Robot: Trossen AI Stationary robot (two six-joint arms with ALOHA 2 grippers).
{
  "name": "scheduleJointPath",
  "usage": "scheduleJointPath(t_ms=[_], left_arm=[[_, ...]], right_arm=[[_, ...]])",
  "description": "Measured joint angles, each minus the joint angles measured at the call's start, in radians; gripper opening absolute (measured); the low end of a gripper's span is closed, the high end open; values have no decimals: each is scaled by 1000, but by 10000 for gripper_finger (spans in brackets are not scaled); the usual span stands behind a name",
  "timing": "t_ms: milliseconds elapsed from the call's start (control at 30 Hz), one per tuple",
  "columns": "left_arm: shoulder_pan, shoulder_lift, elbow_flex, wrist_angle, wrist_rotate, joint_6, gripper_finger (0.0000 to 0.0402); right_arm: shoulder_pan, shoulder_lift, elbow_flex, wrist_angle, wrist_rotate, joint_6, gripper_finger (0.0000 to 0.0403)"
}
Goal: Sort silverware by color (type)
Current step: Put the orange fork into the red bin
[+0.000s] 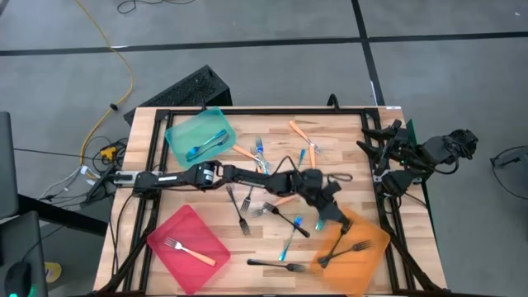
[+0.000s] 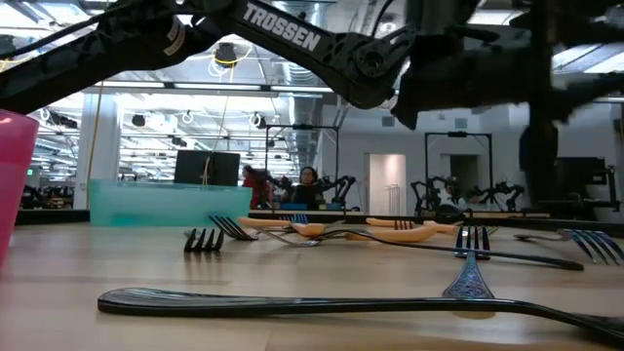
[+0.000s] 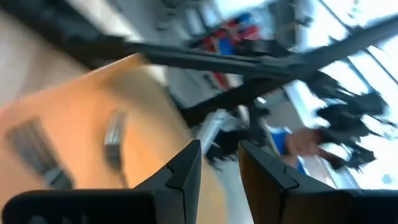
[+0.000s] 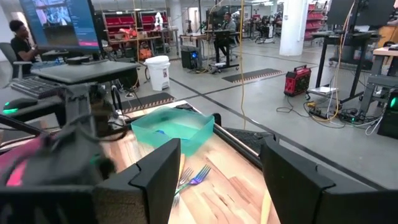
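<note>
My left arm reaches across the table, and its gripper (image 1: 337,216) hangs over the far left rim of the orange tray (image 1: 367,247). In the left wrist view its fingers (image 3: 219,163) stand a little apart with nothing between them. Black forks (image 1: 342,250) lie in the orange tray and show blurred in that wrist view (image 3: 34,152). The teal tray (image 1: 200,134) holds blue-handled forks. The red tray (image 1: 188,247) holds an orange-handled fork (image 1: 190,252). Loose forks of all three kinds (image 1: 272,177) lie flat mid-table. My right gripper (image 4: 221,174) is open and empty, parked above the table's right side (image 1: 388,161).
A black fork (image 1: 276,265) lies near the table's front edge, close to the low camera (image 2: 322,305). A blue-handled fork (image 2: 471,263) lies behind it. Orange-handled forks (image 1: 301,132) lie toward the far edge. People and workbenches stand in the room beyond.
</note>
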Motion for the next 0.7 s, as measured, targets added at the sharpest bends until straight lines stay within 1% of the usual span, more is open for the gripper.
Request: scheduleJointPath(t_ms=[167,233,300,367,400,433,467,533,600,633,667,700], left_arm=[[19,-36,0,129,109,53,94],[19,-68,0,131,151,106,94],[20,-114,0,66,169,185,94],[25,-176,0,-96,166,311,93],[28,-210,0,-203,142,407,91],[29,-250,0,-340,92,510,88],[31,-290,0,-487,14,625,85],[28,-360,0,-724,-215,846,76],[29,-418,0,-897,-403,984,68],[34,-439,0,-954,-451,1018,65],[42,-460,0,-1005,-465,1042,62],[51,-477,0,-1052,-459,1063,59]], right_arm=[[0,0,0,-1,0,1,242],[0,0,0,-4,0,2,242],[0,0,0,-13,0,11,242],[0,0,0,-38,0,29,242],[0,0,0,-50,0,42,242],[0,0,0,-66,0,55,242],[0,0,0,-80,0,68,242],[0,0,0,-100,0,90,242],[0,0,0,-117,0,104,242],[0,0,0,-117,0,105,242],[0,0,0,-121,0,107,242],[0,0,0,-123,0,107,242]])
